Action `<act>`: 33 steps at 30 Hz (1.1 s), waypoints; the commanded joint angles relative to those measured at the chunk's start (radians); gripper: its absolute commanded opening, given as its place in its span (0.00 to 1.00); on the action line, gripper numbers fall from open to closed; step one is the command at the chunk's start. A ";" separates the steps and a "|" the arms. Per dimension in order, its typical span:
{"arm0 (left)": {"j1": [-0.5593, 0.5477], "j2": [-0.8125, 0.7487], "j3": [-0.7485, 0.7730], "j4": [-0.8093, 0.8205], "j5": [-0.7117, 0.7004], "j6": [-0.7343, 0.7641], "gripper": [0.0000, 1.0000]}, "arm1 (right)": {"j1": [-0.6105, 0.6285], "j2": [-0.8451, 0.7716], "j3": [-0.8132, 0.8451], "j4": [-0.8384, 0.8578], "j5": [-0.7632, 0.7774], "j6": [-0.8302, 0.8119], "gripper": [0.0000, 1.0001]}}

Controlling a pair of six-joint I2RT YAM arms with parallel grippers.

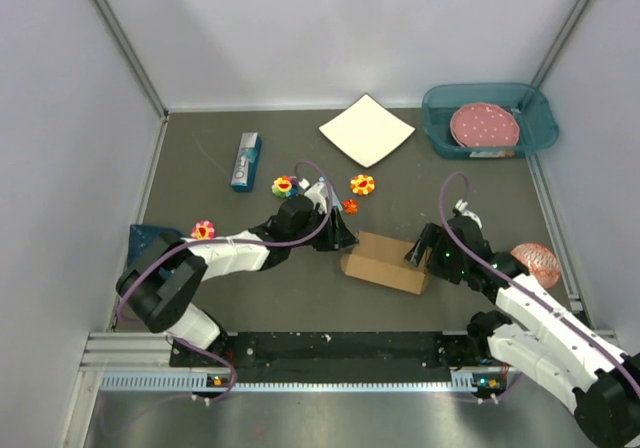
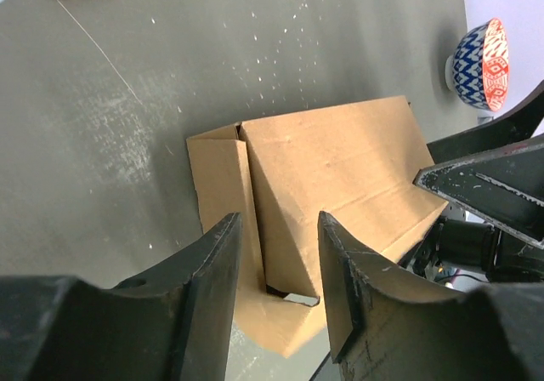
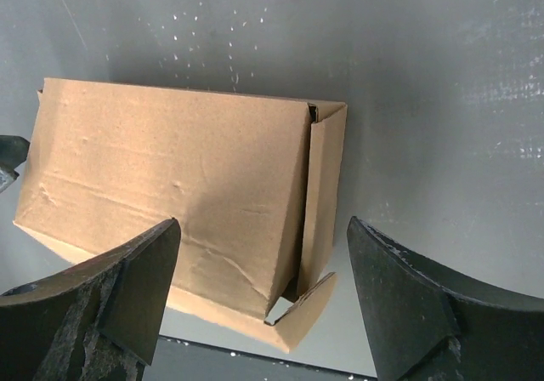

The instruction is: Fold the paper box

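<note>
The paper box (image 1: 385,261) is a brown cardboard box, raised into a box shape with its end flaps not yet closed, lying on the dark table between my two arms. My left gripper (image 1: 340,236) hovers at its left end, jaws open. In the left wrist view the box (image 2: 340,168) shows an end flap standing slightly ajar between my open fingers (image 2: 212,270). My right gripper (image 1: 418,253) is at the box's right end, open wide. In the right wrist view the box (image 3: 170,177) has a loose end flap (image 3: 325,194) and a small corner tab sticking out between my fingers (image 3: 408,296).
A white square sheet (image 1: 366,130) lies at the back. A teal bin (image 1: 530,128) holds a pink plate (image 1: 484,125). A small blue carton (image 1: 246,161) and flower toys (image 1: 285,185) (image 1: 362,183) (image 1: 203,230) lie behind the box. A patterned bowl (image 1: 538,261) stands at right.
</note>
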 commanded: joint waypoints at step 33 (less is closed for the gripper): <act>-0.154 0.164 -0.001 -0.273 -0.409 0.168 0.29 | -0.021 0.007 0.015 0.049 0.029 -0.127 0.79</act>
